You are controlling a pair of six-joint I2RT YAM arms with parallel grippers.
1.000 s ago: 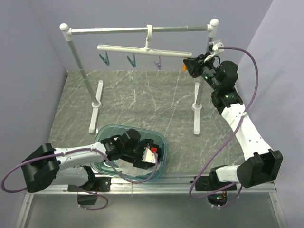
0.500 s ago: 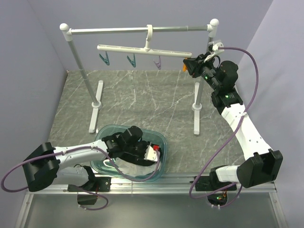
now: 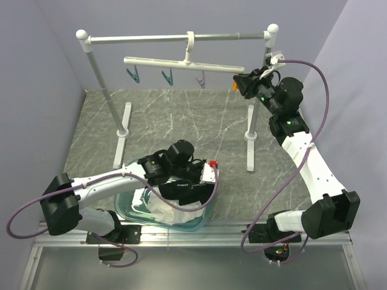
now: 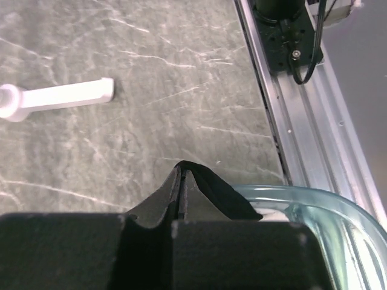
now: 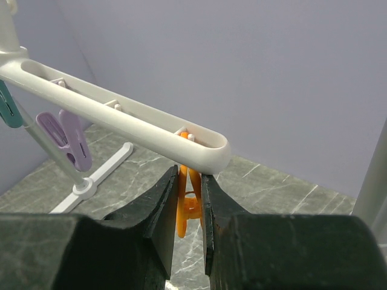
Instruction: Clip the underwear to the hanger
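As the left claw [image 4: 181, 176], grasping the underwear [image 4: 221, 194], has lifted from the tub [image 4: 305, 198] toward one o'clock, the right claw [image 5: 188, 181] clenches the hanger's [image 5: 121, 118] orange peg [image 5: 187, 208], ready.

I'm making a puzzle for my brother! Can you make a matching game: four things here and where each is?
1 small black fabric underwear
2 orange plastic peg
3 purple plastic peg
4 white cloth

A squeezed by the right hand
B hanging free on the long white plastic hanger
C in the clear teal plastic tub
D pinched in the left hand

Pairs: 1-D, 2-A, 3-B, 4-C
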